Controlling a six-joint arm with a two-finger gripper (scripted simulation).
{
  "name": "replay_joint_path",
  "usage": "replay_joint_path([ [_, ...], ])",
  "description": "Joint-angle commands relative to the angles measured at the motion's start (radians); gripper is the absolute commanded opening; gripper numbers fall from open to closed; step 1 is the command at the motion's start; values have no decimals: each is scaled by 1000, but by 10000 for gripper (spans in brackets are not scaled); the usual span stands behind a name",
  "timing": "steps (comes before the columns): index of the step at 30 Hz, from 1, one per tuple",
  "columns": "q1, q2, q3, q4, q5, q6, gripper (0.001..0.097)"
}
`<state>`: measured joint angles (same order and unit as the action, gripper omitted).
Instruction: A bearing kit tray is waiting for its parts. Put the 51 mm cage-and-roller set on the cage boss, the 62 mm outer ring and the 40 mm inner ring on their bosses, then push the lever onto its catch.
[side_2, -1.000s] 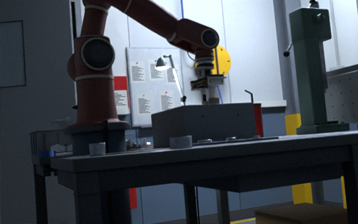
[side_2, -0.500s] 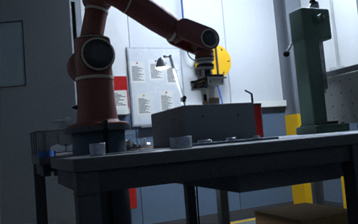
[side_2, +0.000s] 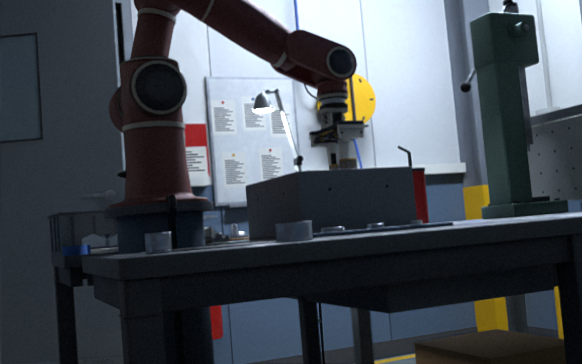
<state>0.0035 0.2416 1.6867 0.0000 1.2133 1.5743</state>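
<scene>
The cage-and-roller set (side_2: pixel 348 163), a small tan cylinder, sits on top of the grey box (side_2: pixel 332 200) behind the tray. It is held between the fingers of my gripper (side_2: pixel 345 161), which reaches straight down onto it. A wider grey ring (side_2: pixel 293 230) stands on the table at the tray's left end. A smaller grey ring (side_2: pixel 158 242) stands further left, near the arm's base. The flat tray (side_2: pixel 380 227) lies along the table in front of the box, with low bosses (side_2: pixel 332 229) on it. I cannot make out the lever.
The grey box rises right under my gripper. A tall green press (side_2: pixel 505 110) stands at the table's right end. A red container (side_2: pixel 419 192) with a bent black rod stands behind the box. The table's front edge runs below the tray.
</scene>
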Motion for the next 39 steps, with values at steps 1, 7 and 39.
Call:
replay_joint_path([
  [1,0,0,-1,0,0,0,15],
  [7,0,0,-1,0,0,0,15],
  [39,0,-46,-21,0,65,0,15],
])
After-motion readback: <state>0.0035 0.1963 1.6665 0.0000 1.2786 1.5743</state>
